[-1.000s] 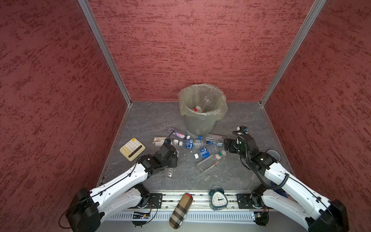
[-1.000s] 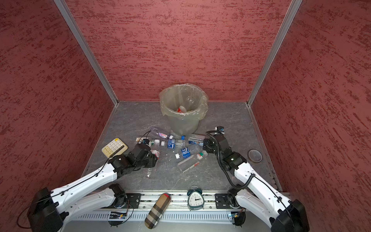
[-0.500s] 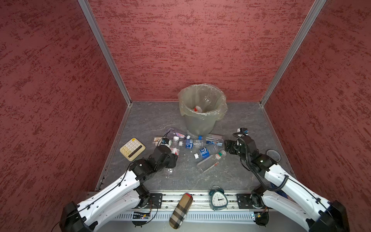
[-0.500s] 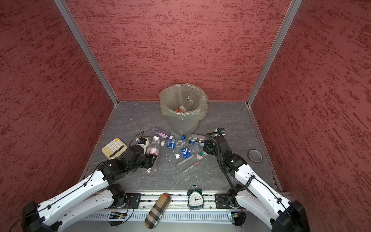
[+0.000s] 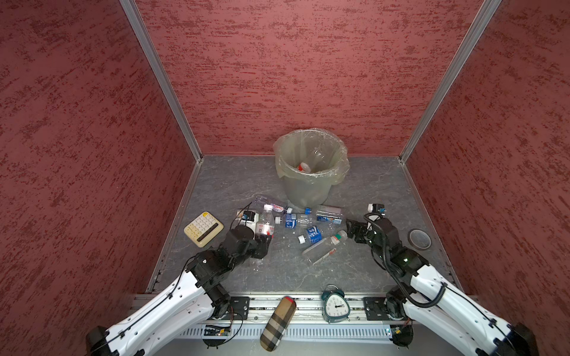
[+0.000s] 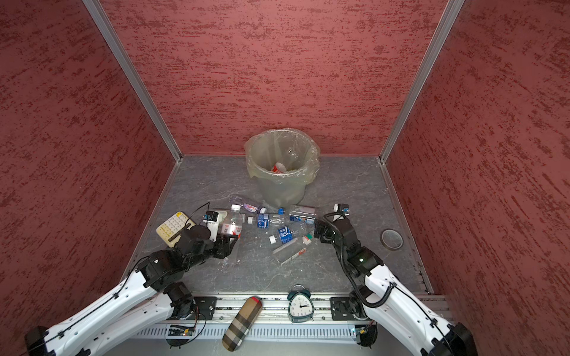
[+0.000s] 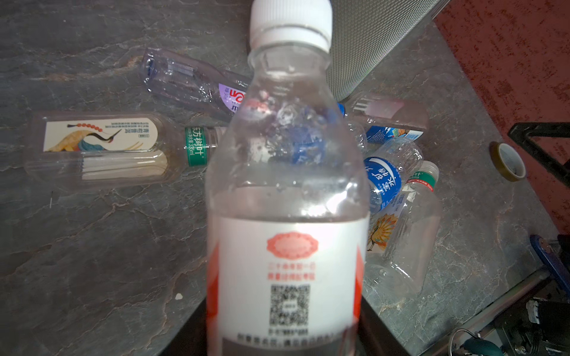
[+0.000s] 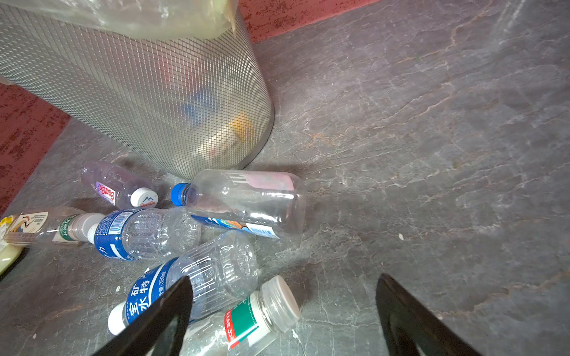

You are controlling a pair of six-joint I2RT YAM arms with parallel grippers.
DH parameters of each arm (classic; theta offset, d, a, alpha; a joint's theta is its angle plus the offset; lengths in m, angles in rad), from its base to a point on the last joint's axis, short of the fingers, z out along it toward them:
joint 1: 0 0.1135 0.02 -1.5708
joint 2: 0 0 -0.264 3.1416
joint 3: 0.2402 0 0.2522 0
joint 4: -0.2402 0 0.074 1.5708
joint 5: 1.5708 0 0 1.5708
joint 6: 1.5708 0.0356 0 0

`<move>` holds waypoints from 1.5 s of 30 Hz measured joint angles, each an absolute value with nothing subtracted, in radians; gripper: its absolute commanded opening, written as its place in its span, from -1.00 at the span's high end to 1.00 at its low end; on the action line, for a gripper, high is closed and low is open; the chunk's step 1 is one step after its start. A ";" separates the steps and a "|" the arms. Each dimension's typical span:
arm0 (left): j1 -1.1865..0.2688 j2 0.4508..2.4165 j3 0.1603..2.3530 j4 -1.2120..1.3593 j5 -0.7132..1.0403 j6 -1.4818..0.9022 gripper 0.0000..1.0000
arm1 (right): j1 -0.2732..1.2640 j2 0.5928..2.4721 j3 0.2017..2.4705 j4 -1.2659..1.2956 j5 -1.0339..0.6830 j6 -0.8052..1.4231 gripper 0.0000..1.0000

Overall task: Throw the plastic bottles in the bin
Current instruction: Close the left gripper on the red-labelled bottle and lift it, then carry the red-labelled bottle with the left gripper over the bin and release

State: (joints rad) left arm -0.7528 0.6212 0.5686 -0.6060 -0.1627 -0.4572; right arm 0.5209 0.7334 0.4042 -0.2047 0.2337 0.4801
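Clear white-capped bottle (image 5: 266, 222) stands clamped in the left hand (image 5: 263, 239); right hand (image 5: 350, 230) gapes empty beside green-capped bottle (image 5: 324, 250).

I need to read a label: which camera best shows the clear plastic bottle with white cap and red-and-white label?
Left wrist view: the clear plastic bottle fills the frame, label facing the lens. In both top views the bottle is small, gripped by the left end effector. The right wrist view misses it.
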 measured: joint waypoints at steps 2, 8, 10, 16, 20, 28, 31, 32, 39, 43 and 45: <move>-0.753 0.599 0.575 -0.606 -0.164 -0.451 -0.15 | 0.521 0.719 0.387 -0.197 0.238 0.477 -0.89; -0.759 0.532 0.622 -0.605 -0.193 -0.436 -0.14 | 0.521 0.691 0.358 -0.173 0.241 0.471 -0.89; -0.760 0.518 0.648 -0.605 -0.208 -0.435 -0.14 | 0.521 0.682 0.354 -0.166 0.241 0.470 -0.89; -0.762 0.525 0.715 -0.575 -0.232 -0.429 -0.18 | 0.521 0.647 0.339 -0.147 0.242 0.469 -0.89; -0.762 0.585 0.768 -0.548 -0.234 -0.416 -0.19 | 0.521 0.648 0.339 -0.144 0.242 0.467 -0.89; -0.749 0.823 0.955 -0.431 -0.233 -0.366 -0.12 | 0.521 0.542 0.292 -0.130 0.244 0.464 -0.88; -0.709 0.993 1.112 -0.358 -0.198 -0.347 -0.11 | 0.521 0.507 0.282 -0.130 0.244 0.464 -0.87; -0.690 1.067 1.185 -0.335 -0.182 -0.342 -0.11 | 0.521 0.507 0.282 -0.126 0.245 0.463 -0.87; -0.536 1.645 1.910 -0.313 -0.028 -0.345 -0.99 | 0.521 0.532 0.282 -0.121 0.244 0.463 -0.88; -0.488 1.798 2.073 -0.373 0.024 -0.350 -1.00 | 0.521 0.530 0.282 -0.120 0.244 0.463 -0.90; -0.484 1.789 2.026 -0.385 0.036 -0.350 -0.99 | 0.521 0.529 0.282 -0.120 0.244 0.463 -0.91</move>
